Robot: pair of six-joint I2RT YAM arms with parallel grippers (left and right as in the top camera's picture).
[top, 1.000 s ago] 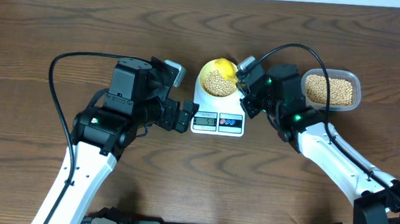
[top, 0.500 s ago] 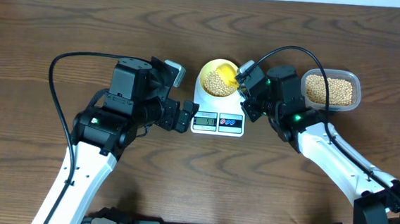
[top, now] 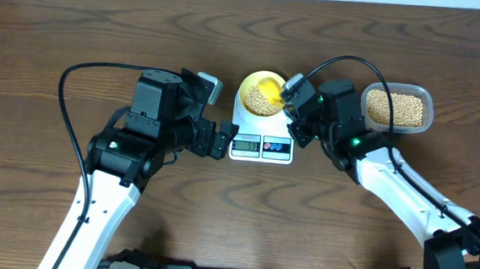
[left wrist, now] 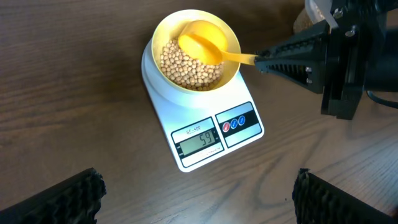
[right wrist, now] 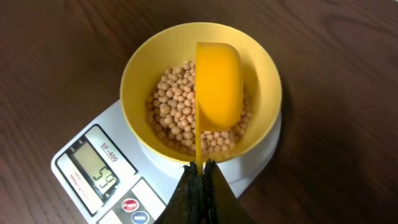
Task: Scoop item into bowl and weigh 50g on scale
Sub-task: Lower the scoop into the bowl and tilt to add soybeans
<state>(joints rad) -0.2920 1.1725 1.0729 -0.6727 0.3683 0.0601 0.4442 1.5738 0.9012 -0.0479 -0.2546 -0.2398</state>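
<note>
Right fingers point(right wrist: 183, 194) clench the scoop point(right wrist: 217, 81) by its handle; it points straight away over the bowl point(right wrist: 140, 68), rolled sideways, hiding some beans point(right wrist: 174, 118). Left fingers point(left wrist: 68, 199) spread wide.

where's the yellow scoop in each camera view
overhead: scoop top centre, head inside the bowl.
left wrist: upper middle, head over the beans.
right wrist: centre, handle pinched by the right gripper at the bottom edge.
shared landmark: the white scale under the bowl.
</note>
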